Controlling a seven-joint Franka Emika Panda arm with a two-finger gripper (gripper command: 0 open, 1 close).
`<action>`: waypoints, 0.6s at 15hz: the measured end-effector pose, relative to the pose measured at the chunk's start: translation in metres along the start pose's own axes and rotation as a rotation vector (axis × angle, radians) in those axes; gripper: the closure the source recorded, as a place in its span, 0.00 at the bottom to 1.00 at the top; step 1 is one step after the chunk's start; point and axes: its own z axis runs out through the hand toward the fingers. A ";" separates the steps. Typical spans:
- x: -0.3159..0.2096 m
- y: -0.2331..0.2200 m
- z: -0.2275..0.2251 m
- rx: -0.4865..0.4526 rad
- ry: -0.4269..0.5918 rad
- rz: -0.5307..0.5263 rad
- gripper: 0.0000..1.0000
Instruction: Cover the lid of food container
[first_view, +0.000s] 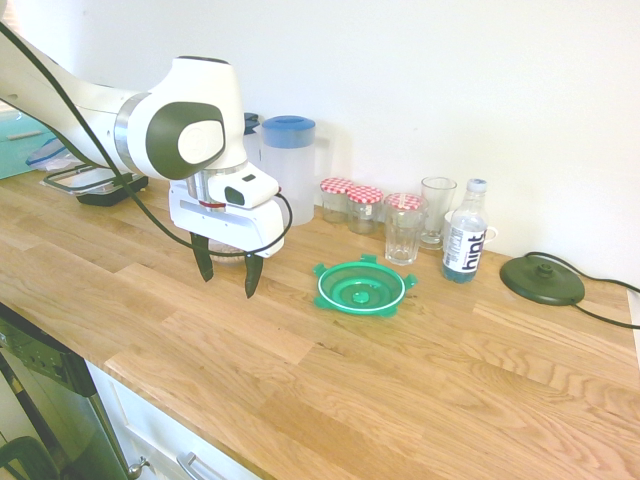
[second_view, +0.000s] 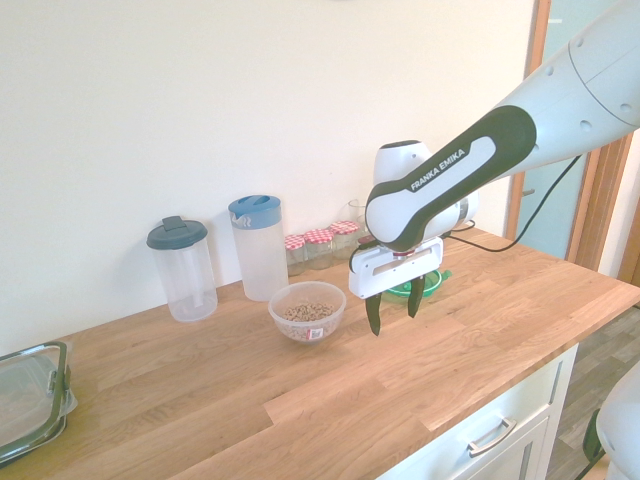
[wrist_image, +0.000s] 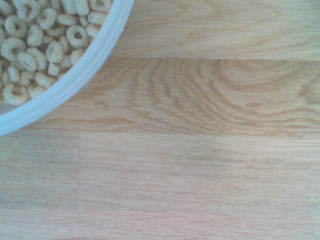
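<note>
Plainly, the green lid (first_view: 362, 287) lies off the bowl (second_view: 307, 312), at my pincer's (first_view: 228, 290) three o'clock in the first exterior view; I judge the step is fetching it, my fingers spread and empty; next I should move over and grip its rim; I count one lid, one bowl, three checked-top jars (first_view: 364, 208), two lidded pitchers (second_view: 260, 255), one bottle (first_view: 465, 235).

First exterior: looked down from above the table's (first_view: 330, 390) front side toward the wall (first_view: 430, 90), arm (first_view: 190, 130) entering upper left. Second exterior: also angled down at the wall (second_view: 130, 100), from the opposite side, arm (second_view: 480, 150) entering upper right. Both shared the blue-lidded pitcher (first_view: 288, 170) and green lid (first_view: 362, 288). Wrist: closest, facing down; bowl (wrist_image: 75, 85) cut off at upper left, bowl shared with second.
</note>
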 end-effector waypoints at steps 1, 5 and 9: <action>0.000 0.000 0.000 0.000 -0.001 0.000 0.00; 0.045 -0.004 -0.023 0.098 -0.052 -0.040 0.00; 0.132 0.026 -0.062 0.254 -0.254 -0.114 0.00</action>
